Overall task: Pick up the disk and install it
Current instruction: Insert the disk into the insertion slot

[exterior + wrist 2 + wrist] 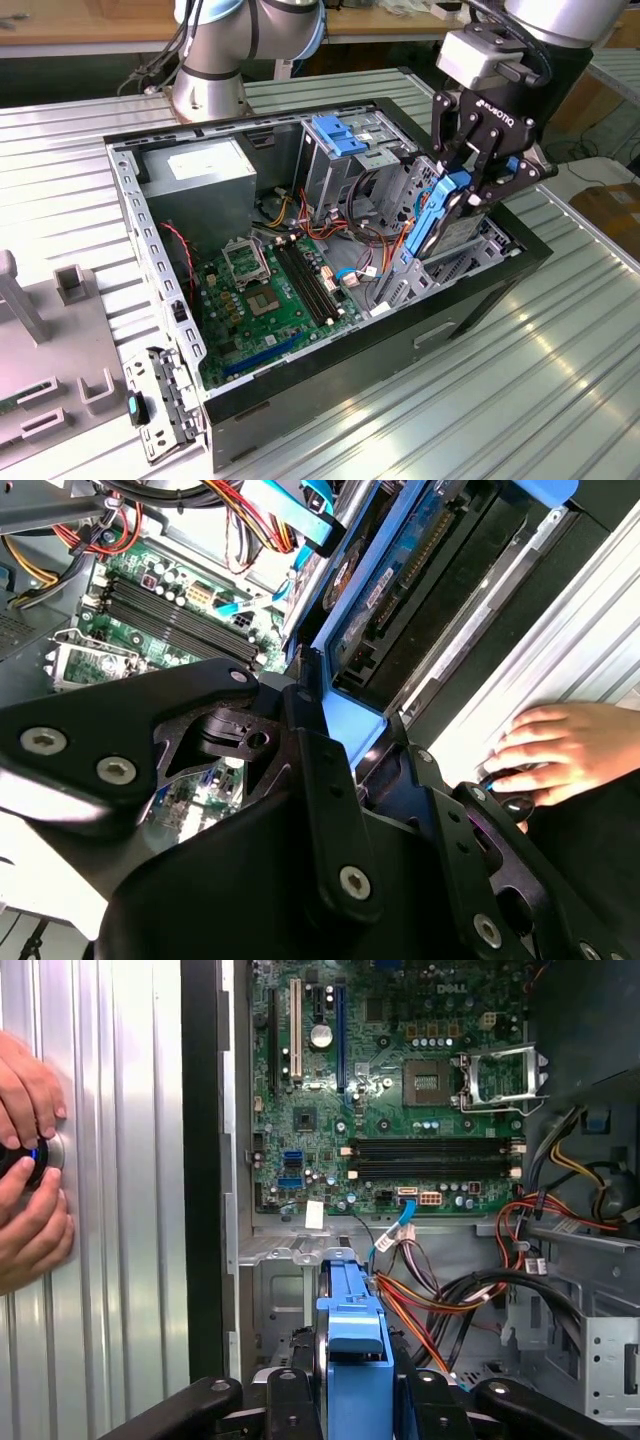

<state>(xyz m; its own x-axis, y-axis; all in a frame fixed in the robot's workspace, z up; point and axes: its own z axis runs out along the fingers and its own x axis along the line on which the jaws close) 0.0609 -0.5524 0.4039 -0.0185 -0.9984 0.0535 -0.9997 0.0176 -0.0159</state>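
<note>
**Exterior view**
- Tool: the black gripper (pixel 470 190) hangs over the exterior view's right end of the open black computer case (pixel 330 395). Its fingers are pressed tight on both sides of the disk.
- Disk: the flat grey metal disk with a bright blue plastic rail (pixel 437 215) stands on edge and tilted. Its low end is down at the grey metal bays.
- Near it: a green circuit board (pixel 270 300) lies on the case floor, toward the exterior view's left. A blue plastic bracket (pixel 335 135) sits on the tall metal cage at the far side.
- Table: ribbed silver metal table (pixel 540 380) under the case.

**Second wrist view**
- Tool: the gripper (pixel 350 750) clamps the disk's pale blue end.
- Disk: the disk (pixel 395 590) runs away from the fingers into the case.
- Hand: a person's hand (pixel 560 755) rests on the table, just outside the case wall.

**First wrist view**
- Disk: its blue rail (pixel 355 1335) sits between the two black fingers (pixel 290 1405), touching both.
- Hands: two hands (pixel 30 1230) hold a small round black knob (pixel 20 1160) on the table.
- Wires: red, orange and yellow wires (pixel 450 1295) lie just beside the disk.
</note>
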